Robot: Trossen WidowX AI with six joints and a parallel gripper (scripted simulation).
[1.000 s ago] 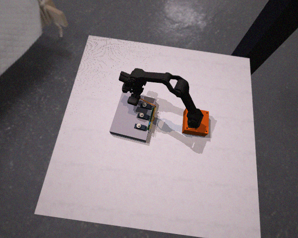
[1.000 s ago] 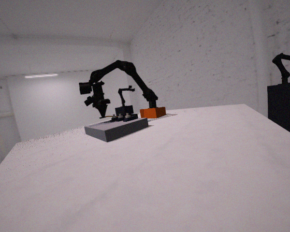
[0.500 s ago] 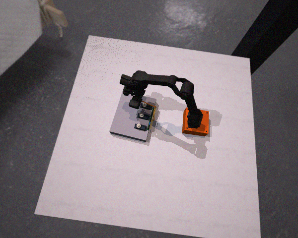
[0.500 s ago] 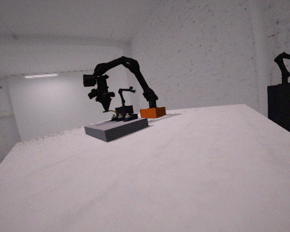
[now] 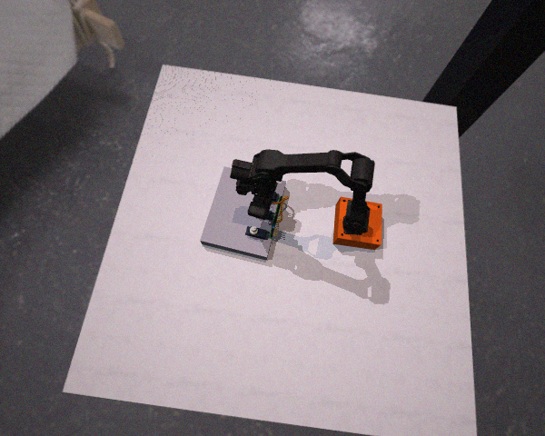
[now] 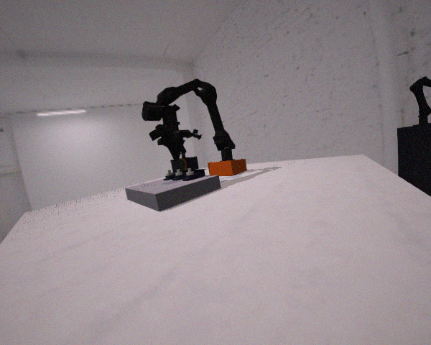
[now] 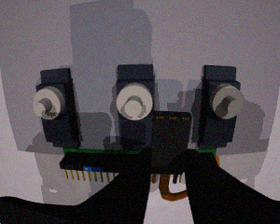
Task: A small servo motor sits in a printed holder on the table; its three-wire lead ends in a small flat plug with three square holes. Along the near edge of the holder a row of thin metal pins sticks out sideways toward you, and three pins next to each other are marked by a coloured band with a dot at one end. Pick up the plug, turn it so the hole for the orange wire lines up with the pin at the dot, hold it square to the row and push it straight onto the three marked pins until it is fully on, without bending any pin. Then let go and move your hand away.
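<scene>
My gripper (image 7: 168,156) (image 6: 177,157) is shut on the flat black plug (image 7: 172,135), held above the holder block's pin edge. The plug's end with three small gold-edged holes points away from the fingers, toward the servos. The orange-brown lead (image 7: 166,189) loops behind it. The pin row (image 7: 90,175) sticks out from the black header (image 7: 74,161), toward the bottom of the wrist view. A blue band (image 7: 93,169) marks pins left of the plug; I cannot make out its dot. The plug and fingers hide the row's right part. A middle servo (image 7: 134,123) stands just left of the plug.
The grey block (image 5: 235,243) (image 6: 189,195) (image 7: 252,28) also bears a left servo (image 7: 61,119) and a right servo (image 7: 217,123), both with pale round horns. The orange arm base (image 5: 372,236) (image 6: 227,167) stands on the pin side of the block.
</scene>
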